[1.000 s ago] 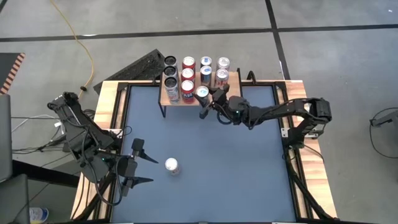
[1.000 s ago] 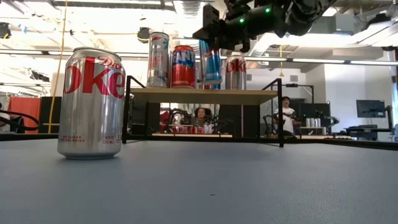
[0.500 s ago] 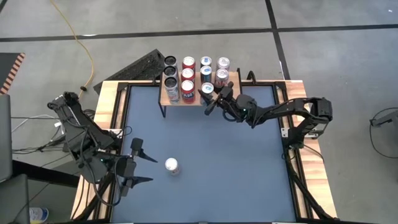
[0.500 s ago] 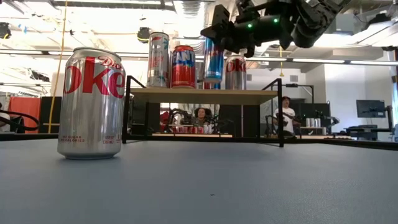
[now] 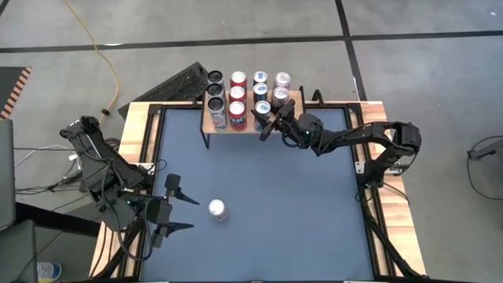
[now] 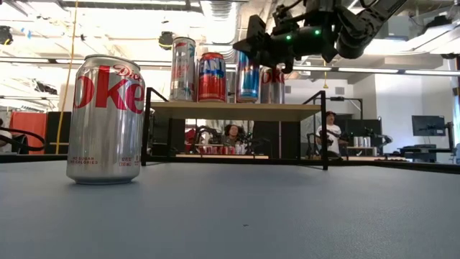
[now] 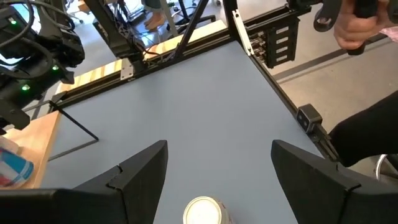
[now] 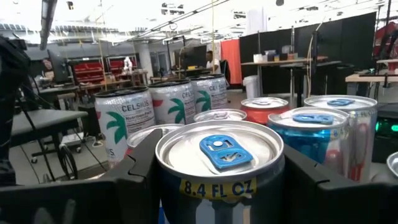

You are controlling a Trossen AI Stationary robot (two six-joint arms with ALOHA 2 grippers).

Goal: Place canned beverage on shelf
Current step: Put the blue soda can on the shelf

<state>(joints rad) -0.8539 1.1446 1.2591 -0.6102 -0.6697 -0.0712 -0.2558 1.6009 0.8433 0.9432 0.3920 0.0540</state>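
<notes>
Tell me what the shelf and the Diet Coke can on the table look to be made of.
Shelf: the top looks like light, matte wood or wood laminate, pale tan with a flat edge; the thin black legs look like painted metal rod.
Diet Coke can: apparently aluminium, with a shiny silver finish that catches highlights, red printed lettering, and a rolled rim at top and bottom.

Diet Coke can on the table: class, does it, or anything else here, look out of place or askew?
The Diet Coke can stands upright but alone on the table, apart from the cans grouped on the shelf. Nothing looks tipped, spilled or damaged.
</notes>
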